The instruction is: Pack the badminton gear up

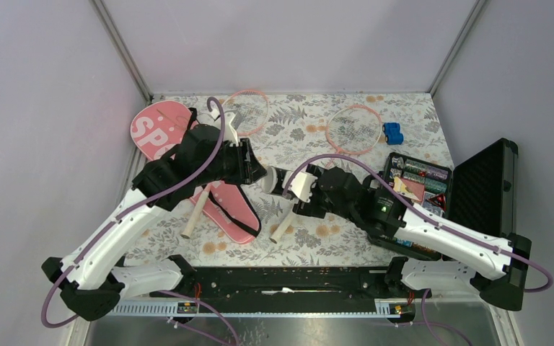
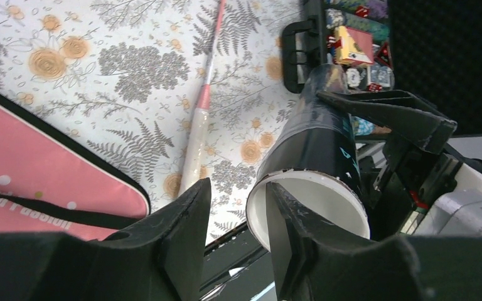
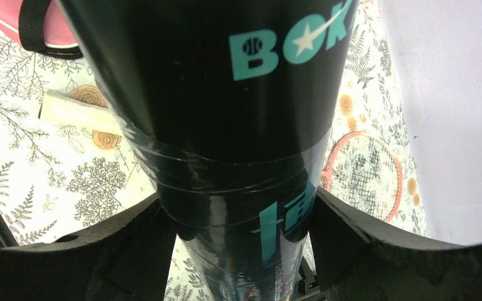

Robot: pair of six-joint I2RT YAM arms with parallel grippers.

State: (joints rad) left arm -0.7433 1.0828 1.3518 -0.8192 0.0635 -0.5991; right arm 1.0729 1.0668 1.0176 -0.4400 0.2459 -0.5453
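Observation:
My right gripper (image 1: 296, 189) is shut on the black tube with teal print (image 1: 283, 182) and holds it tilted above the table; in the right wrist view the tube (image 3: 226, 94) fills the space between the jaws. My left gripper (image 1: 258, 173) is open at the tube's white end (image 2: 326, 204); one finger (image 2: 285, 219) lies across that end and the rim's edge sits in the gap. The pink bag (image 1: 166, 137) lies at the left. Two pink rackets lie on the cloth, one over the bag (image 1: 249, 112) and one in the middle (image 1: 353, 130). No shuttlecocks show.
An open black case (image 1: 487, 187) of patterned rolls stands at the right, with a small blue toy (image 1: 393, 133) behind it. The cream racket handles (image 1: 195, 213) (image 1: 281, 229) lie near the front, under the grippers. Grey walls close in the sides and back.

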